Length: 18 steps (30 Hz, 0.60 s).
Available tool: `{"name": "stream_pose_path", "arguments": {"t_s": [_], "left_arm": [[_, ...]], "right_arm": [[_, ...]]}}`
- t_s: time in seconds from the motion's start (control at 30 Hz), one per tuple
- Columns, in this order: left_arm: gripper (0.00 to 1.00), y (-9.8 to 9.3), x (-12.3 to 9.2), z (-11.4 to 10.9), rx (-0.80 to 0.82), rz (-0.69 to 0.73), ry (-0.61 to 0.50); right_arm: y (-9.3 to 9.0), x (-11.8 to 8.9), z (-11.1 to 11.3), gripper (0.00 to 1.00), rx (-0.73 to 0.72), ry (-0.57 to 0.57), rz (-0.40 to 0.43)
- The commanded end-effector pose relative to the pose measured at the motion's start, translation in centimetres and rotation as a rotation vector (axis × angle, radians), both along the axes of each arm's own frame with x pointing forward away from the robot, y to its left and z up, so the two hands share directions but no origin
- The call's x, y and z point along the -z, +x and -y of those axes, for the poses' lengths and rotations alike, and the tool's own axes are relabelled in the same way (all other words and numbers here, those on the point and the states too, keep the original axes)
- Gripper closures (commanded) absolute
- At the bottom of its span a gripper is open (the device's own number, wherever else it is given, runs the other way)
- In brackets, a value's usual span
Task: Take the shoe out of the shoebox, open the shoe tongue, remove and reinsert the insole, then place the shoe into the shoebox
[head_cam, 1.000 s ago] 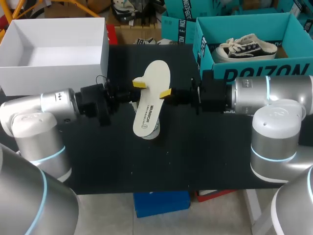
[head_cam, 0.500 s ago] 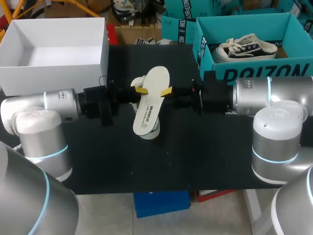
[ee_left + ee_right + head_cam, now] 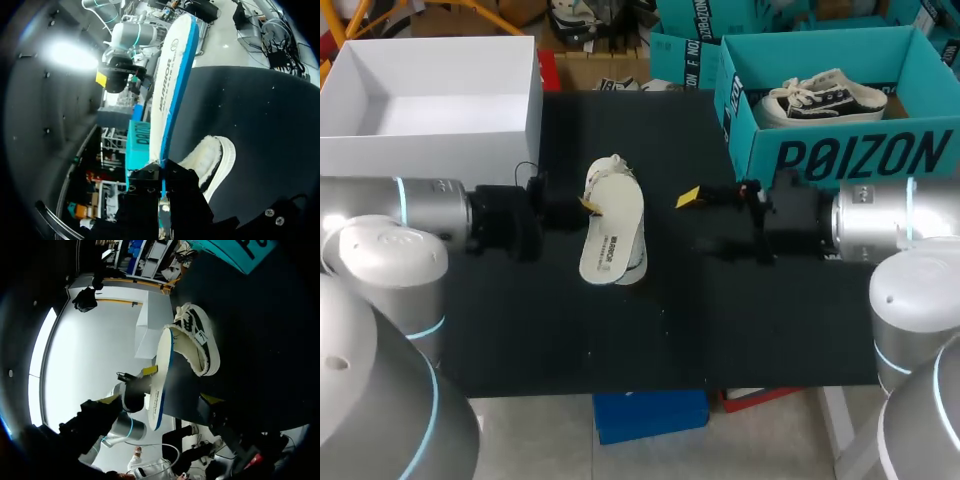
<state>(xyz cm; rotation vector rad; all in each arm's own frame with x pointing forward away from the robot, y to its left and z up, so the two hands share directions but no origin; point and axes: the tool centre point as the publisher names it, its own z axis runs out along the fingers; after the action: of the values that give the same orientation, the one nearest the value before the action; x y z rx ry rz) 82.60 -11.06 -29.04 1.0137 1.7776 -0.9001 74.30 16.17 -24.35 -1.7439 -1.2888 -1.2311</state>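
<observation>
Dark print runs along the insole (image 3: 610,225), pinched edgewise in the left jaws over the shoe (image 3: 197,345); right jaws gape empty, apart.

Your right hand (image 3: 692,197) no longer touches the insole (image 3: 610,225); it now sits back toward its own side, fingers apart. Your left hand (image 3: 587,206) alone grips the insole, which is now further left, lower and flatter over the shoe (image 3: 613,167).

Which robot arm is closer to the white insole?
Left. The left tool pinches the insole at its edge; the right tool hangs off to the insole's other side, not touching it.
</observation>
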Motion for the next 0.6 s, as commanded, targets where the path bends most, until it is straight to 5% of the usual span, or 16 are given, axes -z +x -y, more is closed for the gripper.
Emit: {"name": "stream_pose_path", "arguments": {"t_s": [0.03, 0.6], "left_arm": [[1.00, -0.4, 0.2, -0.7, 0.010, -0.124, 0.212], [1.00, -0.5, 2.2, -1.6, 0.024, -0.170, 0.396]], "right_arm": [[-3.4, -1.7, 3.7, 0.00, 0.098, -0.101, -0.023], [-6.8, -3.1, 7.6, 0.00, 0.320, -0.248, -0.066]]}}
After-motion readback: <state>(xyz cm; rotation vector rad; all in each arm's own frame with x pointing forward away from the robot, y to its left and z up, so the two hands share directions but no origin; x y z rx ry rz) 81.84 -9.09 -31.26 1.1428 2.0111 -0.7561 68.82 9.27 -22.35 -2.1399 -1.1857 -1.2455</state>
